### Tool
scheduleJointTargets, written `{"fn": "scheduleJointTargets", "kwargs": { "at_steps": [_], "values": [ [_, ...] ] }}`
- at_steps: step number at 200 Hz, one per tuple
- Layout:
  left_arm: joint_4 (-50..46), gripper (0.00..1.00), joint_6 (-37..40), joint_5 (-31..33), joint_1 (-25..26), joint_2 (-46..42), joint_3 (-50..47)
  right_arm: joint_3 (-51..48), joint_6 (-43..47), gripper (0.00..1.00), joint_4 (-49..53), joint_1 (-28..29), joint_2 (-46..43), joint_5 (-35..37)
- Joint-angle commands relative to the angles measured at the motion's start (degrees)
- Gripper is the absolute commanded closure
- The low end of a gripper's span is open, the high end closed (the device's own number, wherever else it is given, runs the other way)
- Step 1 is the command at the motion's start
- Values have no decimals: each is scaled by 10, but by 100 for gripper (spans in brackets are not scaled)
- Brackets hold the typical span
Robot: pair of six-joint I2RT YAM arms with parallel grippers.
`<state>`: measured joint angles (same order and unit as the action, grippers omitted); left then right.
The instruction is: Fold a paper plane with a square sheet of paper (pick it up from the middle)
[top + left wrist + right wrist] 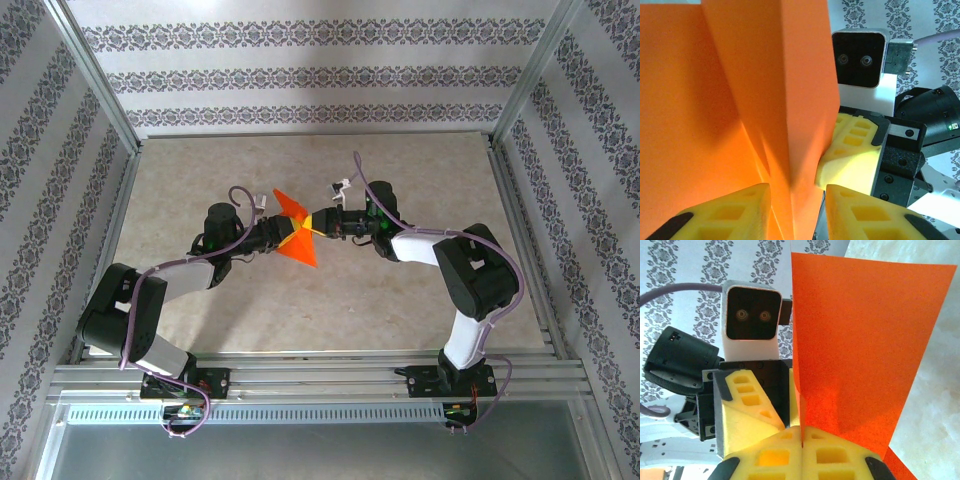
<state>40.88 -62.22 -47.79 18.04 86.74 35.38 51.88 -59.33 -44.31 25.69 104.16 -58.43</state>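
Clamping creased orange paper (860, 340), right tool (801, 442).

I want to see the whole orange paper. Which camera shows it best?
The top view: the whole orange paper shows, held up by the right claw, with the left claw around it. The left wrist view sees its crease close up; the right wrist view, one big flap.

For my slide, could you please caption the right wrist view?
Right gripper shut on the creased orange square sheet of paper.
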Motion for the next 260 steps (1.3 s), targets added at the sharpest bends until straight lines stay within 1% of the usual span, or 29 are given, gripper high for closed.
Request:
{"fn": "scheduleJointTargets", "kwargs": {
  "at_steps": [1,46,105,133,202,260],
  "values": [
    [32,68,9,-4,6,-2,5,-10,-21,97,-55,-5,15,-22],
    [39,71,10,-10,6,11,19,-10,-33,97,-69,-5,21,-28],
    [40,80,11,-10,6,10,20,-10,-38,96,-73,-5,26,-26],
    [38,83,13,-9,5,9,18,-12,-41,95,-75,-6,28,-24],
    [46,81,11,-8,5,11,14,-14,-50,95,-81,-11,35,-20],
    [39,84,12,-1,4,14,17,-15,-52,94,-82,-12,33,-21]
  ]
}}
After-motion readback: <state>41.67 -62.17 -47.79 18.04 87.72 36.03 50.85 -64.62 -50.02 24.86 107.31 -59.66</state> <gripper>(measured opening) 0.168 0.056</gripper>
